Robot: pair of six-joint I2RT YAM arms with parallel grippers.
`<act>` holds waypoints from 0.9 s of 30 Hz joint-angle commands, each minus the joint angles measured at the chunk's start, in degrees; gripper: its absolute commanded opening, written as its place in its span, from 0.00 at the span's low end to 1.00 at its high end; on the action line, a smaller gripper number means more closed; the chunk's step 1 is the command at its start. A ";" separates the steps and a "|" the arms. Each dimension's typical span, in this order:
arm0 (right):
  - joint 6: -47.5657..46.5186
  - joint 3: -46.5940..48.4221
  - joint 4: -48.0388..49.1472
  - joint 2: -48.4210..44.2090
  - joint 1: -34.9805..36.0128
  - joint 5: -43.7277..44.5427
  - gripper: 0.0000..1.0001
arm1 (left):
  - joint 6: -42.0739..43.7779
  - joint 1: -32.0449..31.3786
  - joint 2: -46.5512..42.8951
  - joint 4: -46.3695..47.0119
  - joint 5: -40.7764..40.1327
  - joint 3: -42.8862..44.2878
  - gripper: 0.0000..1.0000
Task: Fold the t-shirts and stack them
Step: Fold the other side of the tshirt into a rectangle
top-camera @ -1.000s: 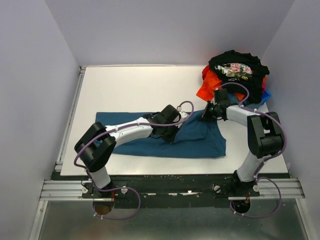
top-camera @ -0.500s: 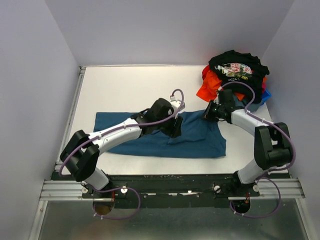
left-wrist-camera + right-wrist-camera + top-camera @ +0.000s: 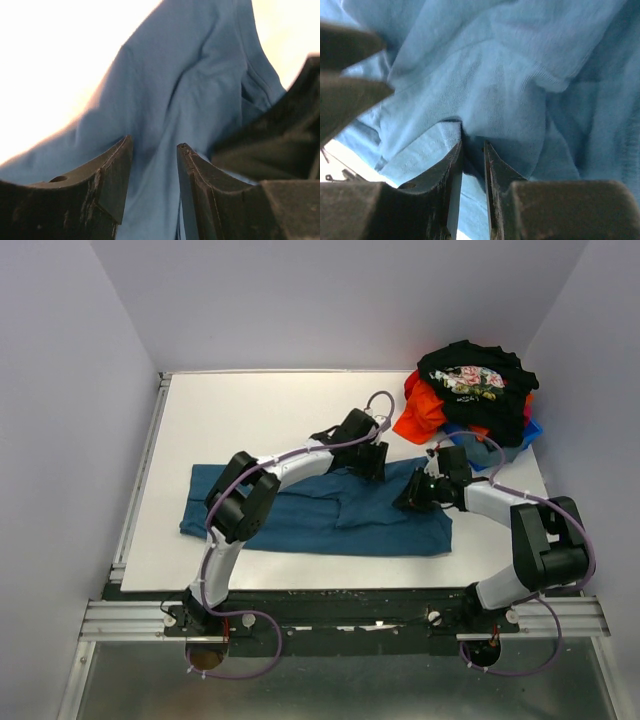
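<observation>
The teal-blue t-shirt [image 3: 300, 520] lies spread across the table's near half, creased in the middle. My left gripper [image 3: 372, 465] is down at its far edge. In the left wrist view the left gripper [image 3: 154, 142] is open, with a ridge of the shirt [image 3: 200, 75] running between and beyond the jaws. My right gripper [image 3: 405, 502] rests on the shirt's right part. In the right wrist view the right gripper [image 3: 472, 142] is slightly open at a fold of the shirt [image 3: 485, 95]. The black floral shirt [image 3: 470, 375] and orange-red shirt [image 3: 425, 412] sit heaped over a bright blue bin at the far right.
The heap of shirts lies just beyond my right arm [image 3: 500, 495], close to the right wall. The white tabletop [image 3: 260, 420] stretches bare behind the teal shirt. My two grippers are close together over the shirt's right half.
My left arm has swung from the shirt's middle to its far edge. The right gripper has moved back from the shirt's far right corner onto the cloth.
</observation>
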 commanded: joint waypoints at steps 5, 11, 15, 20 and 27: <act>2.33 -7.00 3.75 -5.39 1.54 -8.90 0.32 | -0.81 3.18 10.59 -6.06 3.60 13.13 0.54; 4.87 -12.89 4.89 -9.87 2.77 -11.36 0.23 | -0.99 5.21 15.77 -6.85 5.45 18.48 0.54; 5.14 -15.00 1.65 -15.57 2.86 -11.37 0.04 | -0.99 5.30 18.59 -7.82 6.33 22.09 0.53; 4.62 -13.61 -6.34 -24.80 2.94 -6.02 0.08 | -0.73 5.30 19.73 -7.38 7.56 23.24 0.53; 3.03 -9.47 -12.07 -28.33 2.94 0.41 0.60 | -0.29 5.21 19.12 -6.77 9.50 23.24 0.53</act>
